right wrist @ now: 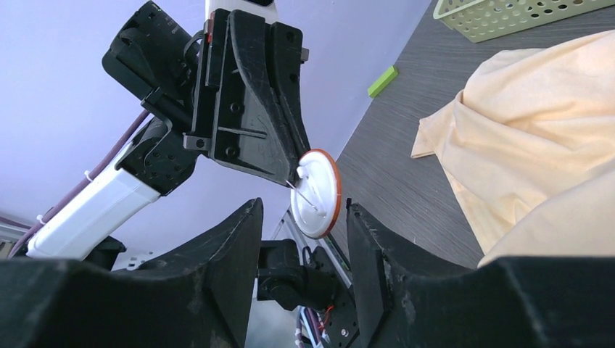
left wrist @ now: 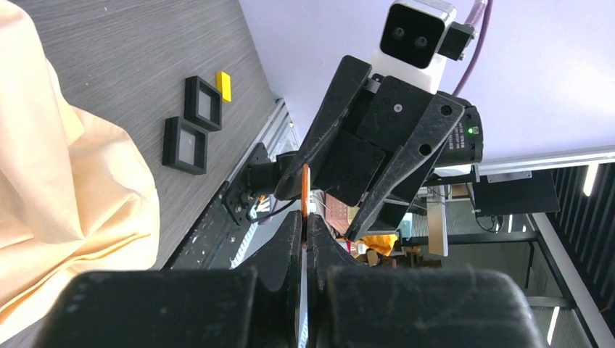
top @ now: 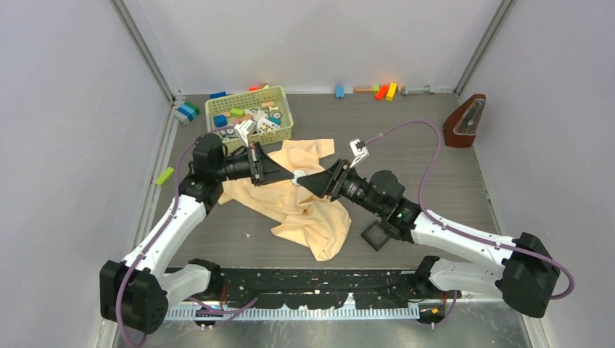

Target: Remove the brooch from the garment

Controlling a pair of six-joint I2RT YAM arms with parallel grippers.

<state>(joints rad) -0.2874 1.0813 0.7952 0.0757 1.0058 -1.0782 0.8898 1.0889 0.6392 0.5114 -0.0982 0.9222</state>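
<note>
The brooch [top: 298,176] is a small round disc with a white back and an orange rim. My left gripper [top: 290,174] is shut on its edge and holds it up above the pale peach garment [top: 304,210]. In the left wrist view the brooch [left wrist: 305,190] shows edge-on between my left gripper's [left wrist: 305,217] closed fingers. In the right wrist view the brooch [right wrist: 317,192] hangs clear of the garment [right wrist: 537,145]. My right gripper [right wrist: 304,206] is open, its fingertips either side of the disc's lower edge without gripping it. In the top view my right gripper [top: 310,180] faces the left one.
A green basket [top: 249,93] of blocks stands behind the garment. A black square tray [top: 376,235] lies by the right arm; two trays [left wrist: 184,145] and a yellow block [left wrist: 224,85] show in the left wrist view. A metronome [top: 464,122] stands far right. A green block [top: 164,175] lies left.
</note>
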